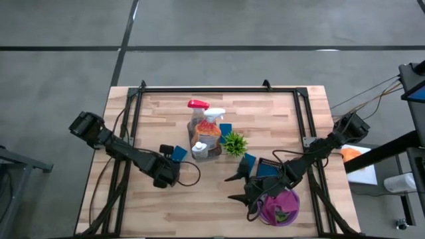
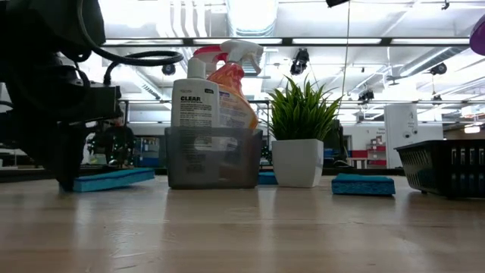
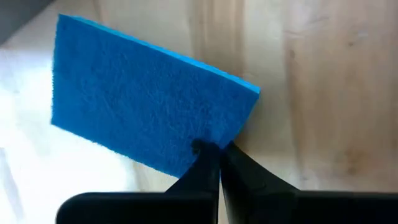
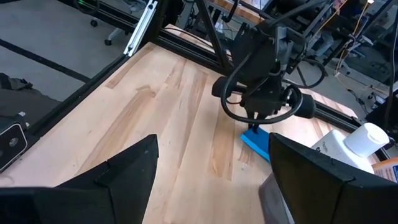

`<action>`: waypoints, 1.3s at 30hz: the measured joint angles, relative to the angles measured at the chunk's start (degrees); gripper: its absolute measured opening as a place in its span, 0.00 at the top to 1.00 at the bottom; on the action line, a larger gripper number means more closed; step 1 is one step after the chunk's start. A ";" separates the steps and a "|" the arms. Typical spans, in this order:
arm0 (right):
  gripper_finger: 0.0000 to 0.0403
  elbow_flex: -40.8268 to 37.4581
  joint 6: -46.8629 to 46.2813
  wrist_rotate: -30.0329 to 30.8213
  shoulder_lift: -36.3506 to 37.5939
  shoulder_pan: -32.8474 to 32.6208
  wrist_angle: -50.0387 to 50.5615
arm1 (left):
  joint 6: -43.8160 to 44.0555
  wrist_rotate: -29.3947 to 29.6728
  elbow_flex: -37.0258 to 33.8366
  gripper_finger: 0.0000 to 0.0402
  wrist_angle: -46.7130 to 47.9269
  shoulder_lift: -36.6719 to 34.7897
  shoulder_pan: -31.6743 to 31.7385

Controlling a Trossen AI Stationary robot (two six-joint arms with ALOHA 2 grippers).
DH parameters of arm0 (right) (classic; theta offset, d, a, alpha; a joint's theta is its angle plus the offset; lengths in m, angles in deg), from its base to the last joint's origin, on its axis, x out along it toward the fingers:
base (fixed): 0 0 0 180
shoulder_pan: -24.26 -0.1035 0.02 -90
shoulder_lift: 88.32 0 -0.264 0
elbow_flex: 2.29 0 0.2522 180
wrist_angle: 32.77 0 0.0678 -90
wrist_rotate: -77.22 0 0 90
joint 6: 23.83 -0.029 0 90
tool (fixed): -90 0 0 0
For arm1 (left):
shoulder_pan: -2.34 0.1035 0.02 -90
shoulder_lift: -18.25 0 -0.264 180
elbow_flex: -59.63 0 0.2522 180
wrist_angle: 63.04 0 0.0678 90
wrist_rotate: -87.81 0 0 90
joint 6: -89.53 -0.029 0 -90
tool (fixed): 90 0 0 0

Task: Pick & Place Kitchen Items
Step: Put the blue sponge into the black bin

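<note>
Blue sponge [image 3: 149, 106], green plant [image 1: 234, 142], magenta cloth [image 1: 279, 207], pale wood-grain table [image 1: 265, 113].

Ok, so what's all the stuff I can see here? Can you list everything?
spray bottles: two, one clear with a red trigger and one orange with a white trigger, standing in the bin
bin: one, see-through grey, middle of the table
sponges: four, blue; one behind the bin, one right of the plant, one in the basket, one in the left hand
plant: one, spiky green in a white pot, right beside the bin
basket: one, black, right side
magenta thing: one, something green in it, by the right arm; cannot tell what it is
table: one, light wood
left hand: shut on a sponge's edge
right hand: open, holding nothing
</note>
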 joint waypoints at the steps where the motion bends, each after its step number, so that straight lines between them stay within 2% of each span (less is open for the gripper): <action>1: 0.26 0.00 -0.12 -0.02 0.00 0.00 0.14 | 0.71 -0.61 0.00 0.99 0.00 -0.08 -0.38; 6: 0.26 -0.02 -0.29 -0.77 0.00 0.00 0.57 | 4.97 -3.17 0.65 1.00 0.15 -0.21 -3.59; 10: 0.26 -0.02 -2.13 -4.78 0.00 0.00 0.55 | 7.02 -5.57 3.22 1.00 0.14 -0.68 -7.11; 18: 0.26 -0.02 -0.27 -7.95 -0.98 -0.04 -0.38 | 6.99 -1.46 12.96 1.00 -0.35 -0.78 -14.66; 21: 0.26 0.13 1.67 -8.26 -2.81 0.27 -2.85 | 5.08 3.30 17.11 1.00 -0.79 -0.82 -16.70; 25: 0.26 0.37 5.32 -10.46 -6.80 0.86 -11.16 | 0.47 8.70 21.88 1.00 -3.87 -0.92 -18.32; 27: 0.26 0.90 7.13 -10.73 -8.79 1.03 -14.59 | -2.63 9.21 23.37 1.00 -6.58 -0.93 -18.51; 33: 0.26 3.14 9.09 -10.75 -12.40 1.74 -16.16 | -10.39 8.83 24.76 1.00 -12.90 -0.93 -18.55; 39: 0.26 3.80 8.45 -10.58 -12.08 2.34 -16.32 | -12.12 7.75 24.17 1.00 -14.80 -0.93 -18.57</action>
